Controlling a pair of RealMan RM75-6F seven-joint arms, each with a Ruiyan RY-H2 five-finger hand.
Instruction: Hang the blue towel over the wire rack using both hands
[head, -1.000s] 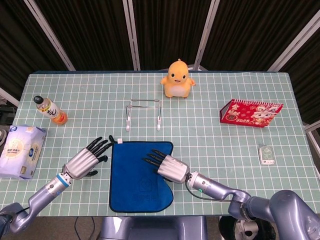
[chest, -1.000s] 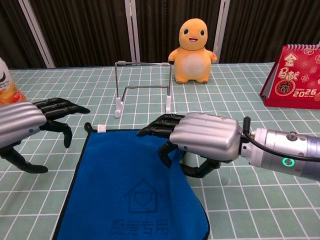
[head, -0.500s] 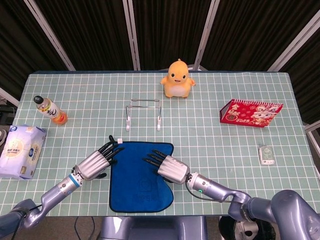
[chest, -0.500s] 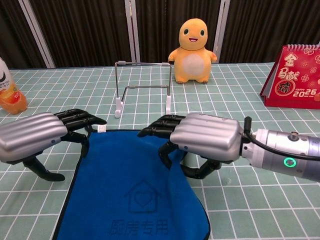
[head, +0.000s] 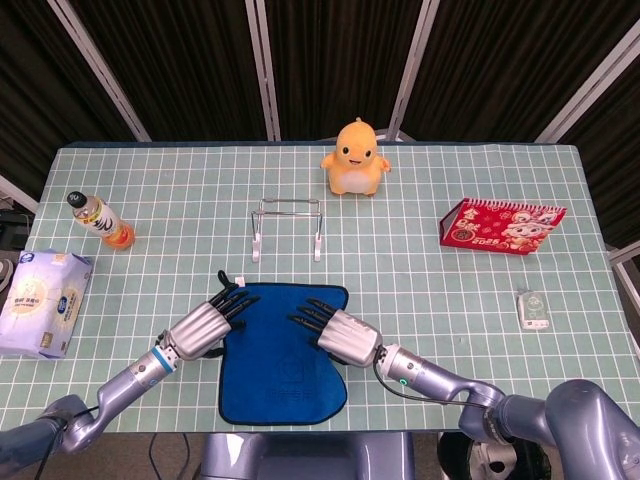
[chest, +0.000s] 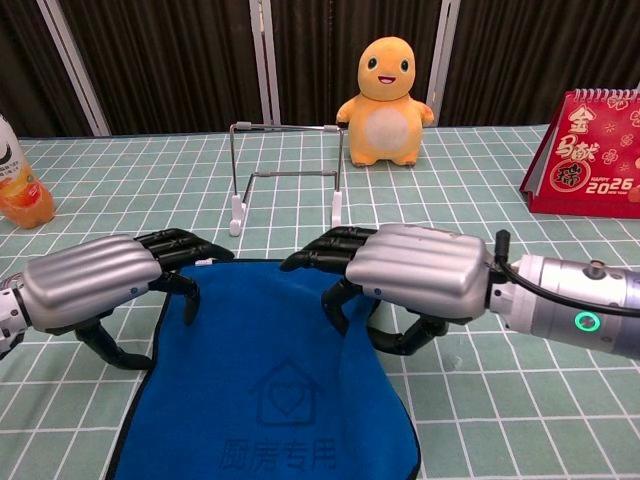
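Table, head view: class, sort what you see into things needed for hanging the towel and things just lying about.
Needed: blue towel, wire rack, left hand, right hand.

Lying about: orange toy, red calendar, drink bottle, tissue pack, small white item at the table's right edge.

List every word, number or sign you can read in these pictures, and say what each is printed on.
"2026": on the red calendar, under gold Chinese characters too stylised to read surely.
"厨房专用", beneath a house outline with a heart: on the blue towel.
Tissue pack: printed, too small to read.
Bottle: label too small to read.
Small white item: no legible text.
Orange plush toy and wire rack: none.
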